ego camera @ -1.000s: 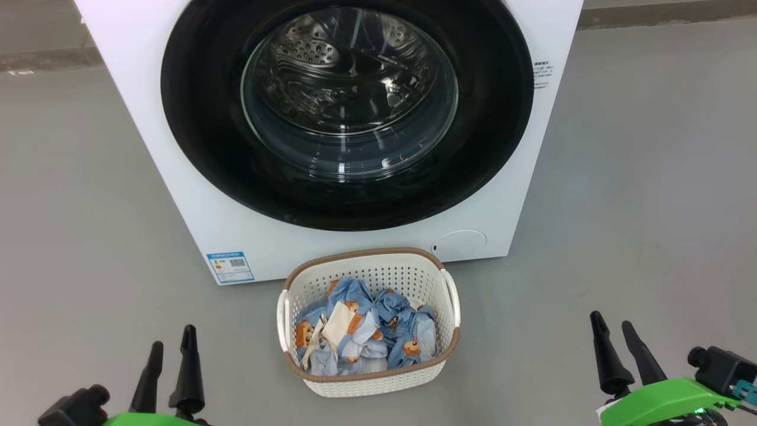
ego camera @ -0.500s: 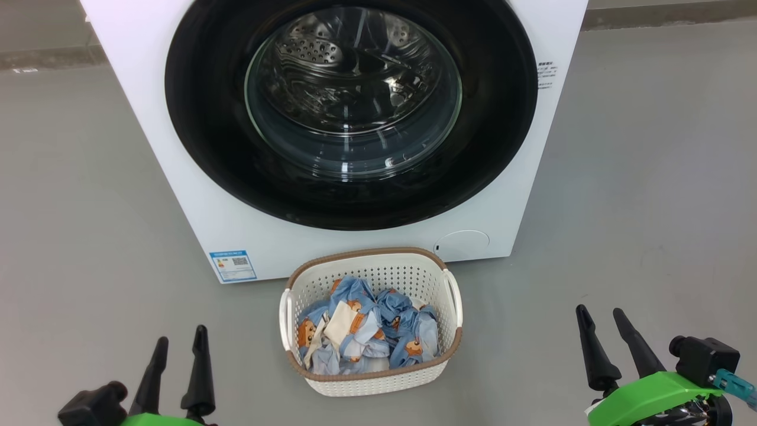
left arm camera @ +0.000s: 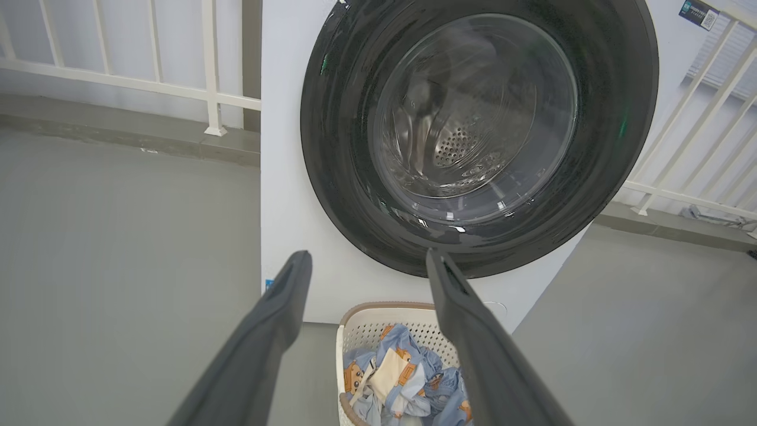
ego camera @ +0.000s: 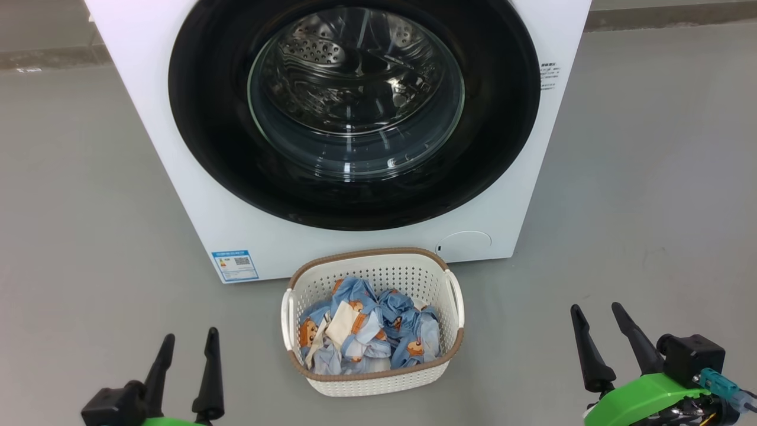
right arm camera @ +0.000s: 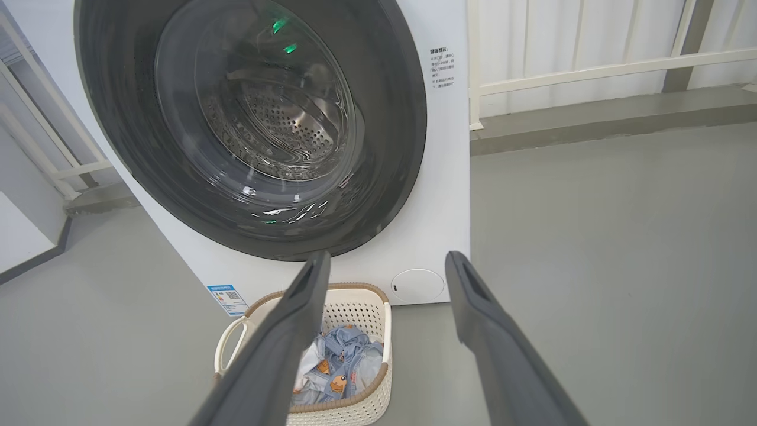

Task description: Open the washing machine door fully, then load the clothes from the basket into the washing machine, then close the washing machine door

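Observation:
The white washing machine (ego camera: 177, 148) stands ahead with its round black-ringed door (ego camera: 201, 136) shut flat against the front; the steel drum shows through the glass bowl. On the floor right before it sits the cream basket (ego camera: 374, 260) with a brown rim, holding the light blue bear-print clothes (ego camera: 366, 334). My left gripper (ego camera: 188, 340) hovers open, low and to the basket's left. On the basket's right, my right gripper (ego camera: 595, 313) is open too. Both are empty. The wrist views show the door (left arm camera: 337, 148) (right arm camera: 390, 118) and basket (left arm camera: 378, 319) (right arm camera: 355, 313) beyond spread fingers.
Grey floor (ego camera: 650, 207) stretches on both sides of the machine. A white railing (left arm camera: 207, 71) on a low kerb runs behind it, and more railing (right arm camera: 591, 65) stands to its right. A blue energy sticker (ego camera: 235, 265) and round filter cap (ego camera: 464, 244) mark the machine's lower front.
The whole head view has shifted slightly, so the camera moved. Both grippers have drifted a little inward toward the basket. They stay open; the door and clothes are unchanged.

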Available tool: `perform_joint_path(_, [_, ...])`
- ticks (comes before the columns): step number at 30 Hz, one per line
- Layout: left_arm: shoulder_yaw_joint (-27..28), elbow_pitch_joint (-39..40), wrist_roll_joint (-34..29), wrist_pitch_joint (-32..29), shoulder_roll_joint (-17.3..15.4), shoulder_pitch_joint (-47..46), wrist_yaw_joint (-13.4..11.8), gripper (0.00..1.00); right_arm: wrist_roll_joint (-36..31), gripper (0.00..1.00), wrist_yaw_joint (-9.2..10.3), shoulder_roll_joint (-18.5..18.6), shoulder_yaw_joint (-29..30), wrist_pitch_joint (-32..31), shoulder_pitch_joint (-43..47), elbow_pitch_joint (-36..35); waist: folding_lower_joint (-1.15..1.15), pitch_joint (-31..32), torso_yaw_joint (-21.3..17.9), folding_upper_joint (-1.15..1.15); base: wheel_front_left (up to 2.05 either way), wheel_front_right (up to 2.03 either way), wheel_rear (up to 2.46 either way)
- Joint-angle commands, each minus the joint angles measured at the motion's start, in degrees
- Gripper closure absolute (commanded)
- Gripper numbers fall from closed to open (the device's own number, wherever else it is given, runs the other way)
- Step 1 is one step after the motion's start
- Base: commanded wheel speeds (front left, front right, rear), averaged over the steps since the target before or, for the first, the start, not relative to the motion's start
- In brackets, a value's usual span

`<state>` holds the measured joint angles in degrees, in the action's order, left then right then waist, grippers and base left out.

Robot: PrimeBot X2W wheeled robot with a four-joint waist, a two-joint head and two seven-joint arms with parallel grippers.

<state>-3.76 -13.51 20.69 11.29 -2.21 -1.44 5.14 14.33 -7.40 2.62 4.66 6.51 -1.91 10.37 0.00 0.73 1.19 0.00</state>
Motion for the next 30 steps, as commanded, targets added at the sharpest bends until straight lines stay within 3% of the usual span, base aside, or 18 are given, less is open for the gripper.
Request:
perform_joint_path(1, [1.23,1.07,-1.94,1.02,-1.16,-2.61,-0.46,0.00,-1.97,0.00,-0.08,0.19,-1.38,0.82,-0.49,-1.95,0.00,0.03,0.02,0.00,0.00,0.00,0.00])
perform_joint_path(16, [0.27,0.58,-12.19,3.71,-1.37,-3.14,-0.97,0.00,-12.08,0.00,-0.09,0.26,-1.84,2.84,-0.18,-3.80,0.00,-0.05,0.10,0.00,0.00,0.00,0.00])
perform_joint_path(30, [0.53,-0.10,-11.67,3.71,-1.29,-3.15,-1.47,0.00,-11.04,0.00,-0.09,0.26,-1.74,3.39,-0.38,-3.03,0.00,0.28,-0.15,0.00,0.00,0.00,0.00])
